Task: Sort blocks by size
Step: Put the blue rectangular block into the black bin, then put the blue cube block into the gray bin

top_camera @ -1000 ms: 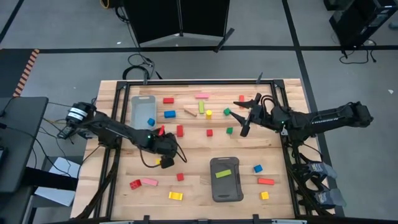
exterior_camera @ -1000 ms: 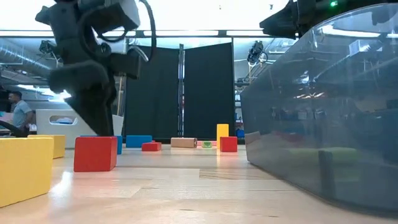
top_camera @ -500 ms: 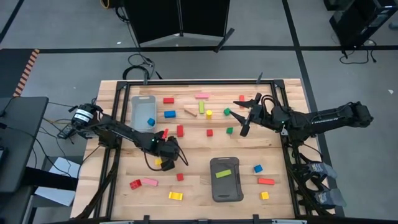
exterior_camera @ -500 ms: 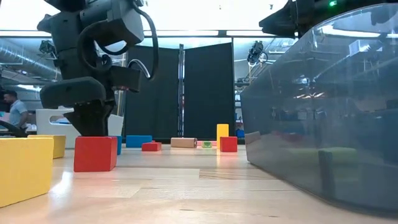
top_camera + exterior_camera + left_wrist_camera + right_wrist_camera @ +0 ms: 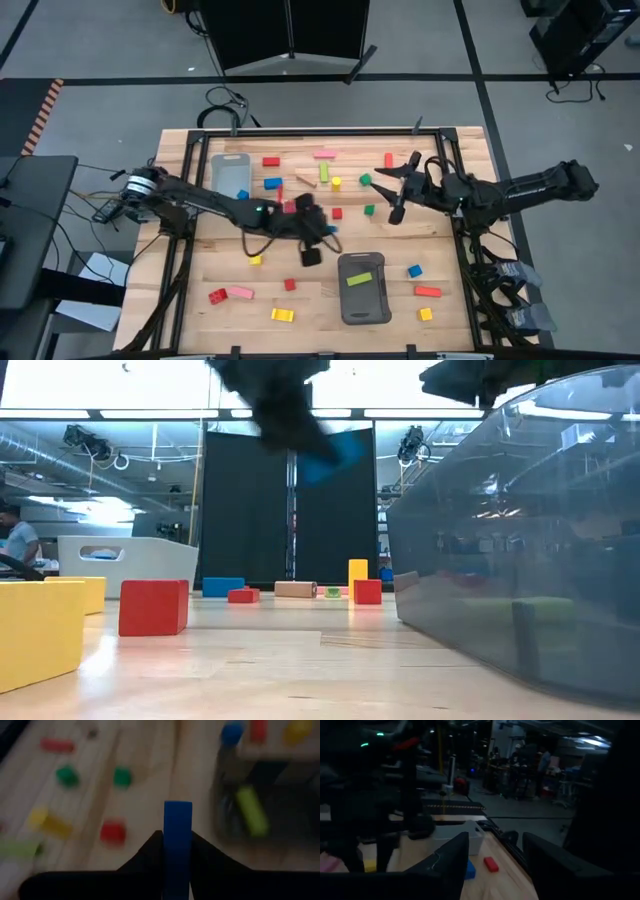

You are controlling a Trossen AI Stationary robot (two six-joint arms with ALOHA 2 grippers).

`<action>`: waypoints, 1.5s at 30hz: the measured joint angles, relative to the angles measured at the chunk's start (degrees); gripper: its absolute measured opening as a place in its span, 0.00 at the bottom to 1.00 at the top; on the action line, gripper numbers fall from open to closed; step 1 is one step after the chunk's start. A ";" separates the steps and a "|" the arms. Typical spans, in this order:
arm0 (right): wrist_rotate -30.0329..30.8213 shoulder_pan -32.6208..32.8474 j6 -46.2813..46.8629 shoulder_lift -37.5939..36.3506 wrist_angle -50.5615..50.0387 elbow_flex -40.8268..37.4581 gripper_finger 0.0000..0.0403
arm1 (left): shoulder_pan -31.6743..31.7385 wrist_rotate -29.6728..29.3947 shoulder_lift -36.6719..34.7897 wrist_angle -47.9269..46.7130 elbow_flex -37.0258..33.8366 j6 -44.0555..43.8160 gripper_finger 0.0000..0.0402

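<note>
The left gripper (image 5: pixel 312 240) was up in the air near the middle of the wooden table (image 5: pixel 440 325). Its two dark fingers were squeezed tight on a blue block (image 5: pixel 177 845), a smooth flat-sided piece that stood straight up between them. The grey tray (image 5: pixel 364 302) with rounded corners lay just beside it, toward 5 o'clock, and a long green bar (image 5: pixel 359 279) rested inside that tray. A second grey tray (image 5: pixel 228 176) sat at 10 o'clock with a little blue cube (image 5: pixel 242 196) in it.

The right gripper (image 5: pixel 392 192) hung over the table toward 2 o'clock. Its fingers stood apart with nothing between them. A small green cube (image 5: pixel 369 210) lay close by it.
</note>
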 joint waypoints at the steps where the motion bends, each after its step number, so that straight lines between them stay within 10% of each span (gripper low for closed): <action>1: 0.00 0.75 -0.80 0.00 -1.00 0.67 0.49 | 0.05 1.08 1.92 0.37 2.46 1.01 0.15; 15: 8.03 13.29 -4.16 -0.09 -18.44 11.58 0.48 | -4.25 12.74 26.27 -3.92 26.50 5.75 0.17; 26: 16.56 23.87 10.78 -0.07 -35.04 11.64 0.49 | -4.92 11.41 25.61 -5.95 26.52 3.48 0.70; 34: 4.36 27.45 40.46 4.57 -58.11 11.67 0.49 | -4.21 11.03 13.77 6.36 14.55 4.75 0.66; 45: -19.28 27.48 46.05 17.73 -68.96 13.13 0.63 | -1.52 6.37 -11.62 25.00 -13.88 1.84 0.60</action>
